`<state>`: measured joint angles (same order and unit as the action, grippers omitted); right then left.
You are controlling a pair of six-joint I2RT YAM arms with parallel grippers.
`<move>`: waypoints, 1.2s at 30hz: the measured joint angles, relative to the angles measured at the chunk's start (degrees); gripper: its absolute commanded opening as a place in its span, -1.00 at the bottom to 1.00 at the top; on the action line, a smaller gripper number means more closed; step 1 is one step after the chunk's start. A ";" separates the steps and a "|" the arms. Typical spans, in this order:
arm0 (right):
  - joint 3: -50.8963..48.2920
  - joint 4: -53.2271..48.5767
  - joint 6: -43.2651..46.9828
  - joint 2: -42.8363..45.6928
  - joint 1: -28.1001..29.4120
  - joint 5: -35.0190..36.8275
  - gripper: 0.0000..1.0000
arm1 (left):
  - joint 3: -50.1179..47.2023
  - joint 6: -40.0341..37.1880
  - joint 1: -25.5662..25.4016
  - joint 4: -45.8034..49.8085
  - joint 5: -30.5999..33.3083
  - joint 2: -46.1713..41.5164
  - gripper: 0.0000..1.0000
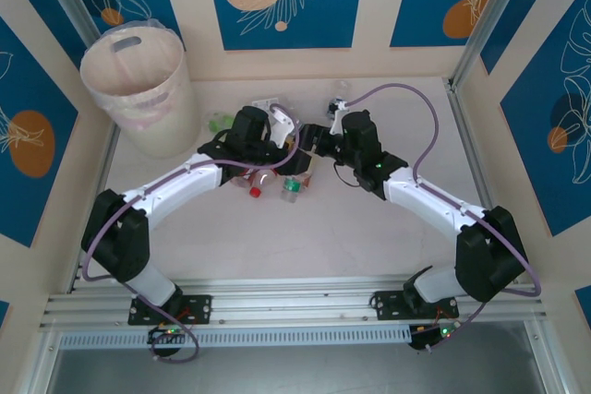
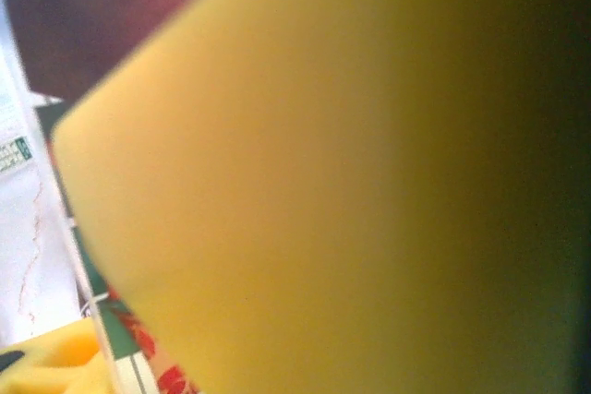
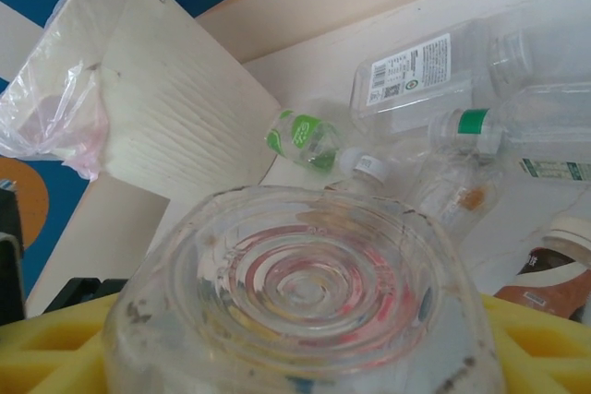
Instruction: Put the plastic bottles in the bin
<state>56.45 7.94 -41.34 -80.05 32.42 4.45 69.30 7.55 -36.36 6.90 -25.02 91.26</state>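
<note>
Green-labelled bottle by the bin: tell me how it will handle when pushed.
Lying on its side and round, the green-labelled bottle will probably roll. It looks empty, so likely light; thin clear plastic may dent.

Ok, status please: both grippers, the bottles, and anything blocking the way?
Left gripper mid-table, state unclear. Right gripper around clear bottle base, grip unclear. Other bottles lie on table. Path to bin looks open.

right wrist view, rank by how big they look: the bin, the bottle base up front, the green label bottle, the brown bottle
1. bottle base, though it is right at the camera
2. bin
3. green label bottle and brown bottle: look alike, and the frame edge cuts the brown one
</note>
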 measured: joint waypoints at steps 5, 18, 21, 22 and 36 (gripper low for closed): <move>2.03 -3.23 -1.60 0.04 -0.74 -0.96 0.84 | -0.04 -0.20 0.24 -3.28 3.04 -0.13 0.00; 2.23 -5.60 -2.05 9.33 -2.91 -1.09 0.99 | -4.37 -0.46 0.85 -5.01 13.20 -1.64 -0.62; 1.20 -5.16 -1.86 12.28 -3.45 0.79 0.99 | -4.44 -0.46 1.16 -4.87 15.08 -1.75 -0.79; 0.50 -5.11 -1.86 13.22 -3.80 1.64 0.99 | -4.46 -0.44 1.29 -4.83 15.56 -1.86 -0.86; -5.75 -8.00 -4.09 16.61 -9.51 8.79 0.99 | -7.17 -0.50 3.08 -5.33 23.08 -7.69 -1.00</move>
<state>50.70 -0.05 -45.43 -63.44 22.92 13.23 62.13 7.05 -33.28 1.56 -1.93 83.57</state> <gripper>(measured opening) 0.995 0.512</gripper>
